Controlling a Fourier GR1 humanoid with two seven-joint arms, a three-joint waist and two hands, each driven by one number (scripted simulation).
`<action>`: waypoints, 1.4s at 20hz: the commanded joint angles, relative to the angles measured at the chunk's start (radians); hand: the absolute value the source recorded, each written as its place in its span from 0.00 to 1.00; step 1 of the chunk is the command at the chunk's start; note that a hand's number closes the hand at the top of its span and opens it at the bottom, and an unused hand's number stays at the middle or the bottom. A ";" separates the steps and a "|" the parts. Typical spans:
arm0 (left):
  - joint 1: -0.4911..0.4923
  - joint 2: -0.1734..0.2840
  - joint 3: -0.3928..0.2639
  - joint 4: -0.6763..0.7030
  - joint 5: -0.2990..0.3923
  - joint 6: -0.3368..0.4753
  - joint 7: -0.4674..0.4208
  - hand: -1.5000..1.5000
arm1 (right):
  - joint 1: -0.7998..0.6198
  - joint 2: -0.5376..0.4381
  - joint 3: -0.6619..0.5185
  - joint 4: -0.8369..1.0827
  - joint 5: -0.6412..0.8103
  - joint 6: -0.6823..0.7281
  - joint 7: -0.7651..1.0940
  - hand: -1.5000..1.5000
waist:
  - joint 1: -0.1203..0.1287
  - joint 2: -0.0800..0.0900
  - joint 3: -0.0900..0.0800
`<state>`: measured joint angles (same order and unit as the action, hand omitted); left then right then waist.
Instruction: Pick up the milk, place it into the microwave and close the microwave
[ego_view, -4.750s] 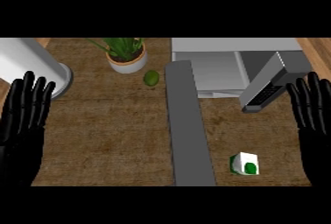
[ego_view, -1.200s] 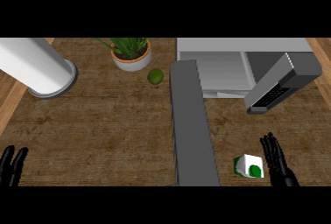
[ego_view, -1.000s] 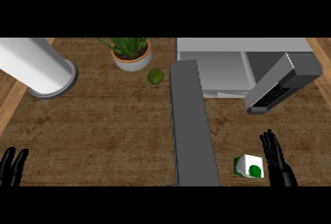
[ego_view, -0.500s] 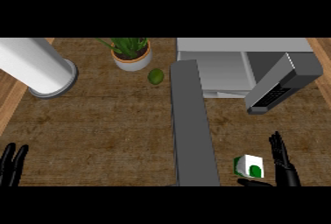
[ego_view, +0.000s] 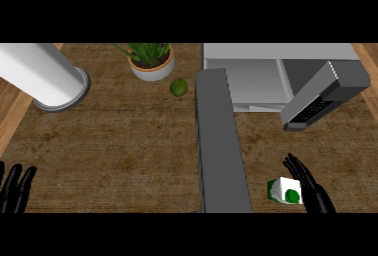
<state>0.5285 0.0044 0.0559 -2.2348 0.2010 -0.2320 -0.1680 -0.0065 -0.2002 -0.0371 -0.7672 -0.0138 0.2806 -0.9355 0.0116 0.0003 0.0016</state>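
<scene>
From my head view, looking steeply down, my right hand (ego_view: 310, 186) sits at about five o'clock on the counter (ego_view: 118, 150), fingers straight and released, holding nothing. The milk (ego_view: 283, 191) stands just beside those fingers on their inner side, so near that I cannot tell whether they touch it. My left hand (ego_view: 15, 187) shows at the lower left, around seven o'clock, fingers up and relaxed, resting well apart from everything else.

The step in hand, as I judge it, is closing on the carton. To do it well I should bring the palm square against the carton's side, get the thumb round the opposite face, and curl only once the carton sits between thumb and fingers. A push from one side alone could slide or tip it toward the long grey strip (ego_view: 220, 145) that runs up the middle of the counter. After lifting, the way leads toward one o'clock, where the microwave (ego_view: 258, 75) stands with its door (ego_view: 321, 97) swung open at the left. I'd carry the carton in past that door's edge without clipping it.

The milk is a small white carton with a green patch on the face toward me and green along its left edge. It looks upright, boxy and light, with flat sides that should take a wrap-around hold well.

At twelve o'clock a potted plant (ego_view: 151, 60) stands with a green fruit (ego_view: 179, 87) just beside it. A white cylinder (ego_view: 40, 75) lies at ten o'clock.
</scene>
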 joint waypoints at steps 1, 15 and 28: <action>-0.052 0.023 0.042 0.024 0.025 0.007 0.031 0.00 | 0.031 0.039 0.043 -0.010 -0.017 0.139 -0.139 1.00 | -0.013 0.000 -0.001; 0.028 -0.004 -0.009 0.032 0.012 -0.031 -0.032 0.00 | -0.196 0.007 -0.151 0.019 -0.099 -0.109 -0.066 1.00 | 0.000 0.000 -0.001; 0.008 0.013 0.084 0.019 0.104 -0.077 0.016 0.00 | -0.099 0.024 -0.057 -0.356 -0.158 -0.036 0.156 1.00 | -0.012 -0.003 -0.002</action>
<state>0.5303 0.0162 0.1213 -2.2121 0.2841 -0.2900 -0.1583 -0.1581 -0.1970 -0.1241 -0.9753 -0.1524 0.2298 -0.8535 0.0018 -0.0022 -0.0005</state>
